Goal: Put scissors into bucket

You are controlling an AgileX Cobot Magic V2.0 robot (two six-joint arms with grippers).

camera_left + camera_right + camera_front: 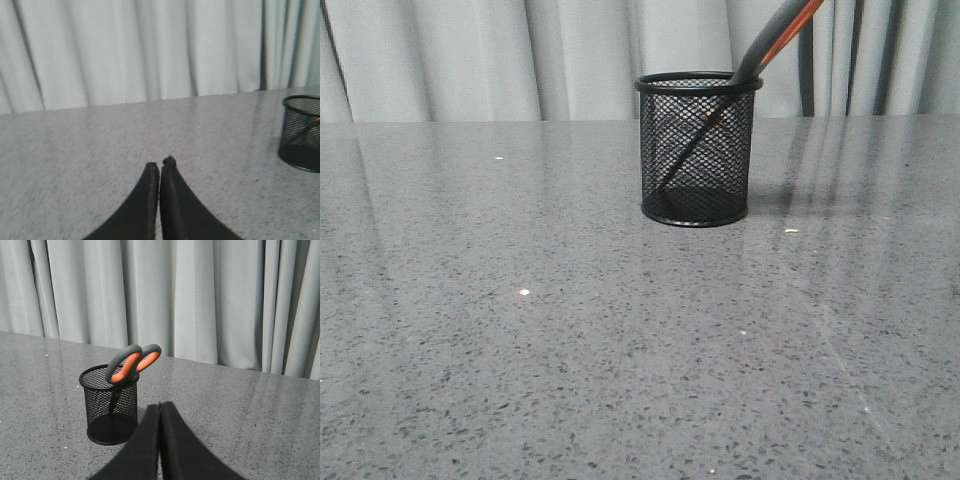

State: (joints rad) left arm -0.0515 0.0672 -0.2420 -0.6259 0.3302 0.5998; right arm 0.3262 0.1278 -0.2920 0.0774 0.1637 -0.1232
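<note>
The black wire-mesh bucket (698,150) stands upright on the grey table. The scissors (770,45) stand inside it, blades down, the grey and orange handles leaning out over the rim. The right wrist view shows the bucket (111,407) with the scissors' handles (131,363) sticking out of it. The left wrist view shows the bucket (302,133) at its edge. My left gripper (160,163) is shut and empty, well away from the bucket. My right gripper (160,405) is shut and empty, a short way from the bucket. Neither gripper shows in the front view.
The grey speckled table (570,330) stretches all round the bucket. Pale curtains (520,60) hang behind the table's far edge.
</note>
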